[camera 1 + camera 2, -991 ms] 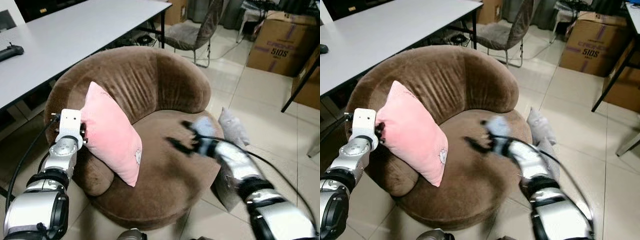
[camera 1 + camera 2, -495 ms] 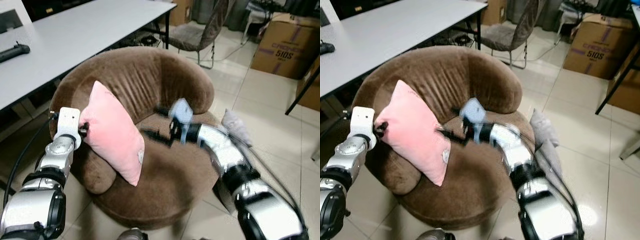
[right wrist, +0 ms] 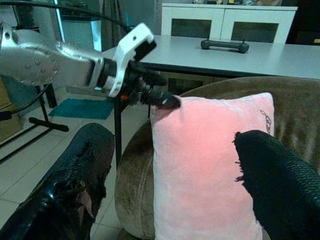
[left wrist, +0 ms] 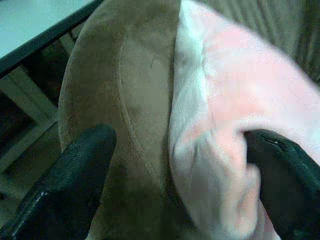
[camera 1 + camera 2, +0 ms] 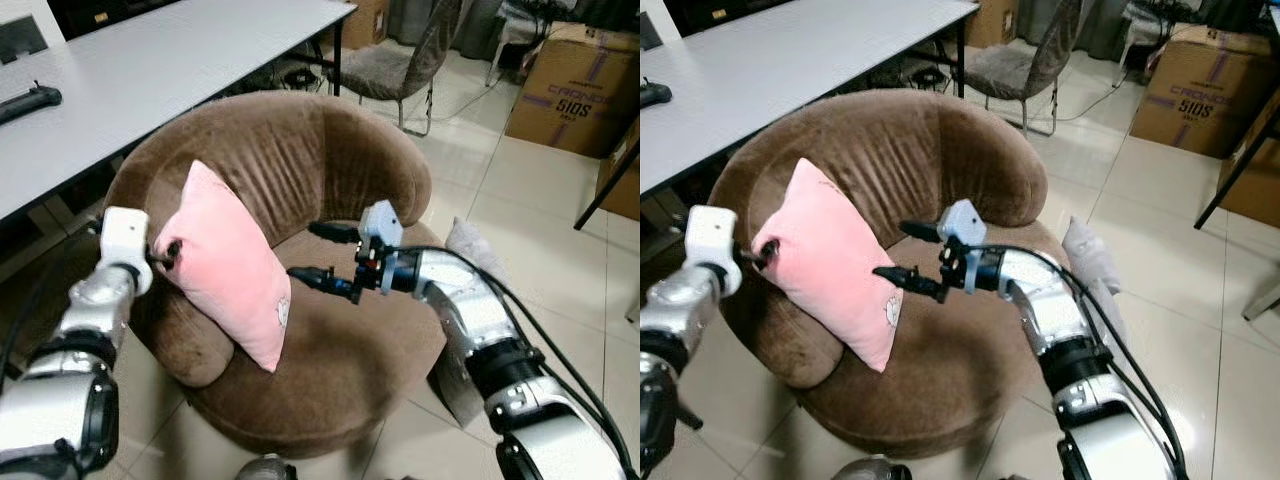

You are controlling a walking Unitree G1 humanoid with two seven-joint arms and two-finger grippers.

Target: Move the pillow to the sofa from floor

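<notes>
- The soft pink square pillow (image 5: 232,265) is already off the floor: it stands on edge on the seat of the round brown plush sofa chair (image 5: 290,150), leaning back against the chair's left arm and backrest.
- Left gripper (image 5: 170,250) is at the pillow's upper outer corner. In the left wrist view one black finger presses into the pink fabric and the other sits outside against the brown arm roll; the fingers look spread, not pinching the cloth. I judge the hold loose at best.
- Right gripper (image 5: 325,252) hovers over the seat just beside the pillow's inner face, fingers wide apart, one above the other, nothing between them. The right wrist view looks straight at the pillow's broad face (image 3: 210,165).
- Progress, as a judgement: the move itself is essentially done. What is left is settling the pillow so it rests stable, then letting go and drawing both arms clear.
- Change from a second ago: the right arm has swung in from the front right of the seat to the pillow's side, and its blur is gone.
- The pillow sits in much the same pose; the left gripper stays at the same corner.
- Nearby: grey long table (image 5: 170,60) behind the chair, grey pillows on the tiled floor to the right, brown cardboard box (image 5: 570,95) beyond.
</notes>
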